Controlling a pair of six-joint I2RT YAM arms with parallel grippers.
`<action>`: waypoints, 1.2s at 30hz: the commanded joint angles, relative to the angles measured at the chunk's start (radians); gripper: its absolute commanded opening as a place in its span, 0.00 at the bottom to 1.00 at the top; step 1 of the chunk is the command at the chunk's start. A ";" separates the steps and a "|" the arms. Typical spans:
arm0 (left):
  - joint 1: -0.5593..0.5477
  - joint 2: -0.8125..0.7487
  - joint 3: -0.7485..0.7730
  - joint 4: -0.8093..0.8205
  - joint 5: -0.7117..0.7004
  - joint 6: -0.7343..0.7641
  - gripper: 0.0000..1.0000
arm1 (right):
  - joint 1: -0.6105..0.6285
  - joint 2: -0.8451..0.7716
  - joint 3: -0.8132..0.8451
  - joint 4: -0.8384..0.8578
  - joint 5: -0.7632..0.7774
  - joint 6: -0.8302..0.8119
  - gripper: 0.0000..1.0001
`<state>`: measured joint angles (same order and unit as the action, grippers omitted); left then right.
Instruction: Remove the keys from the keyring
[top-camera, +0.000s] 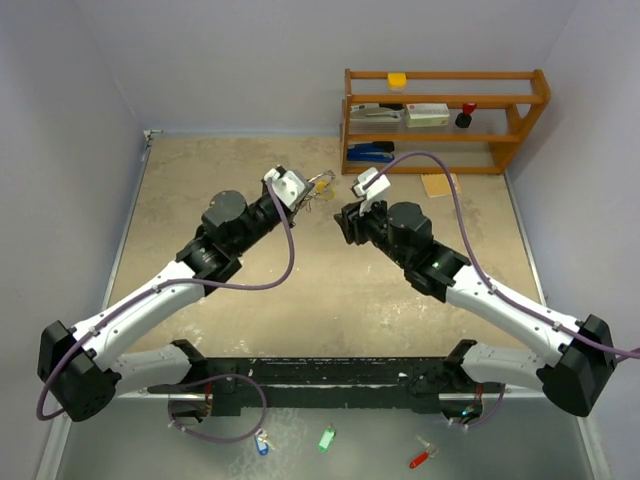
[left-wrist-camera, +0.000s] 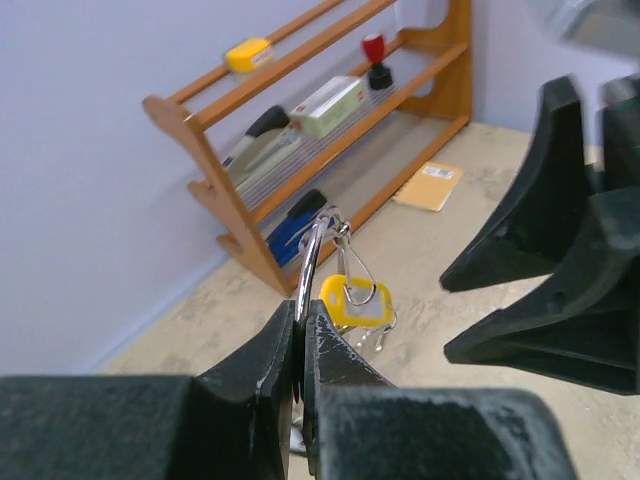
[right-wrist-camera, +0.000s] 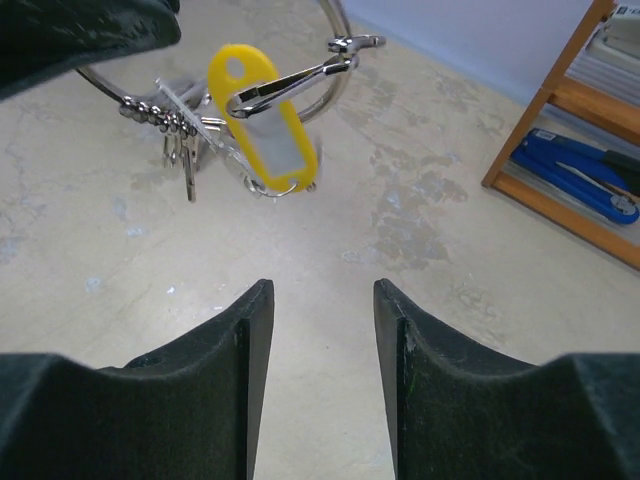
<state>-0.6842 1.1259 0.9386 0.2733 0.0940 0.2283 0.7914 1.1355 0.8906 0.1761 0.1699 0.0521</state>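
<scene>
My left gripper (top-camera: 308, 196) is shut on the thin silver keyring (left-wrist-camera: 309, 258) and holds it above the table. On the ring hang a yellow-headed key tag (right-wrist-camera: 262, 115) on a silver clip, and a few plain silver keys (right-wrist-camera: 185, 152). The keyring (right-wrist-camera: 103, 88) and yellow tag (left-wrist-camera: 354, 301) show in both wrist views. No black-headed key shows. My right gripper (top-camera: 346, 222) is open and empty, its jaws well apart (right-wrist-camera: 322, 292), just right of the ring and facing it, not touching. Its dark fingers (left-wrist-camera: 540, 230) fill the right of the left wrist view.
A wooden rack (top-camera: 520, 128) with a blue stapler (top-camera: 372, 152) and small items stands at the back right. A tan pad (top-camera: 440, 184) lies in front of it. Blue (top-camera: 262, 443), green (top-camera: 326, 438) and red (top-camera: 422, 459) keys lie on the near ledge.
</scene>
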 joint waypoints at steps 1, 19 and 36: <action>-0.012 -0.007 0.006 0.052 -0.283 0.003 0.00 | 0.005 -0.052 -0.007 0.110 0.039 -0.025 0.49; -0.388 -0.092 0.086 0.008 -0.812 0.321 0.00 | 0.009 -0.077 -0.035 0.125 0.173 -0.043 0.47; -0.388 -0.083 0.165 -0.081 -0.669 0.257 0.00 | 0.008 -0.195 -0.146 0.287 0.081 -0.077 0.66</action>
<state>-1.0679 1.1305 1.0477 0.1844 -0.6231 0.5148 0.7986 1.0035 0.8215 0.3241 0.2623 0.0086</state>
